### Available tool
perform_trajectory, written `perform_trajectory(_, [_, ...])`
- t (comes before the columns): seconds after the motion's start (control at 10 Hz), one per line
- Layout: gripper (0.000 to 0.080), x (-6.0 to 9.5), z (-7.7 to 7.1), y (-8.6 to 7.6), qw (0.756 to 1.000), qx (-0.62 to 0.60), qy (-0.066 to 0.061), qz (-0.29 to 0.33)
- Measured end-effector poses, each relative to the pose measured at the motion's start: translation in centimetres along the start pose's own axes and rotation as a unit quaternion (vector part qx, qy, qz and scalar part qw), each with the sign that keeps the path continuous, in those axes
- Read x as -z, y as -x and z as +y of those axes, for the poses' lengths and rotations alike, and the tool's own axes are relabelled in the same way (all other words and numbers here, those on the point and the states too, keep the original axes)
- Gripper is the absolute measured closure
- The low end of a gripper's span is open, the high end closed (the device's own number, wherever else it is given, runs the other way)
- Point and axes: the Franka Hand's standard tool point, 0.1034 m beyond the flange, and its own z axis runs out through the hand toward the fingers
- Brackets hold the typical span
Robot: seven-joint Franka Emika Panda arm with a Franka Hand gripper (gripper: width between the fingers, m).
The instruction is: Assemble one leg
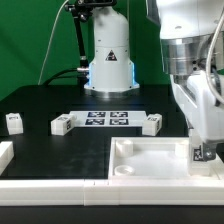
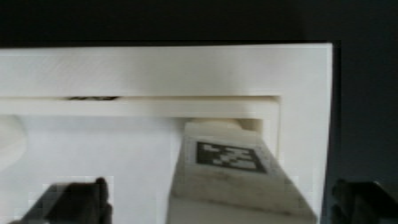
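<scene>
Now lying broad across the near edge of the black table (image 1: 40,135): the big white tray-like piece (image 1: 140,160), walled rim catching the light. Looming over its corner at the exterior view's right, the arm's gripper (image 1: 203,152), fingers (image 2: 71,200) spread apart in the wrist view, straddling the leg (image 2: 228,165) standing between them, marker tag facing the camera, tip sitting inside the tray's corner against the inner wall. Waiting farther back: the marker board (image 1: 108,118), flanked by loose legs (image 1: 63,124), another (image 1: 152,122), one more (image 1: 14,122) toward the exterior view's left.
</scene>
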Motion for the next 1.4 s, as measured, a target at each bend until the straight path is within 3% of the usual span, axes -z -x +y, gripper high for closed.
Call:
perform_trajectory(0.4, [0.0150, 0.22, -0.08, 0.27, 0.978, 0.209, 0.009, 0.001])
perform_trajectory(1.2, [0.0150, 0.12, -0.32, -0.35, 0.842, 0.540, 0.006, 0.015])
perform_trajectory(1.4, [0.0150, 0.13, -0.33, -0.35, 0.842, 0.539, 0.006, 0.015])
